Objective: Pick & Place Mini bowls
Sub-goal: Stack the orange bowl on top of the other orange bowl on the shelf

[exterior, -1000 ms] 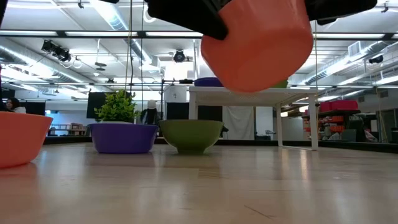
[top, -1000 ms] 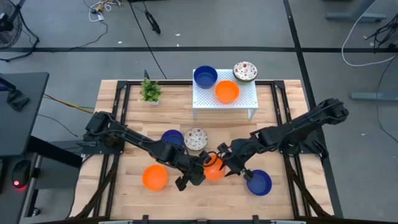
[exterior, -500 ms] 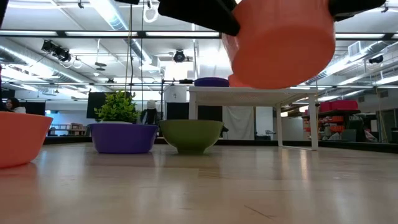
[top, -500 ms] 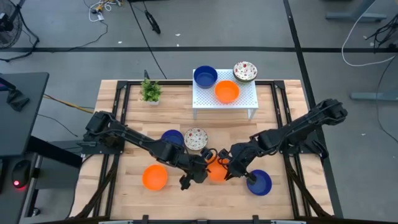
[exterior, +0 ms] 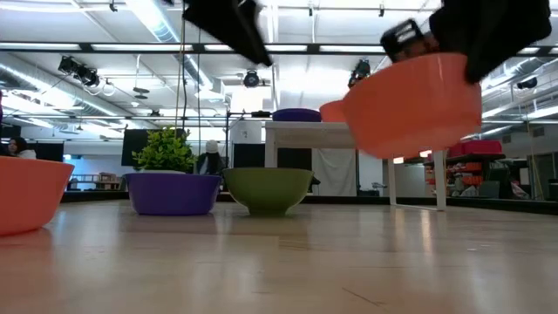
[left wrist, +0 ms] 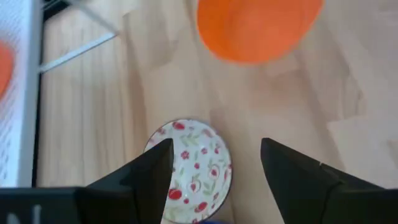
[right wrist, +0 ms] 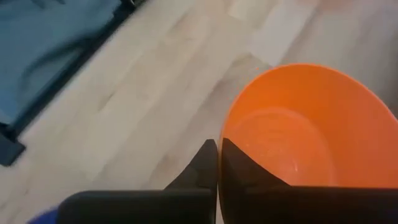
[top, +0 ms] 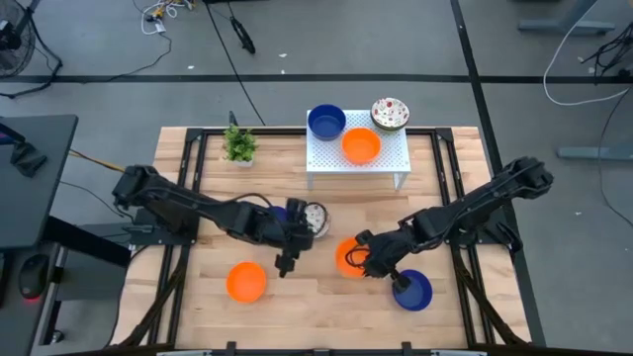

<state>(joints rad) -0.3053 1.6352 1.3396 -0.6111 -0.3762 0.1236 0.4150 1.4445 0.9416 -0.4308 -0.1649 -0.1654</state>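
Orange bowl (right wrist: 305, 134) rim in right hand (right wrist: 217, 163), airborne low view.

Three bowls (top: 346, 134) on stand (top: 388, 163) at table rear; plant (top: 238, 144) left of stand.

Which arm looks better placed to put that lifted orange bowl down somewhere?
The right arm. Its gripper is shut on the orange bowl's rim, holding it above the table. The left gripper is open, empty, off beside the speckled bowl.
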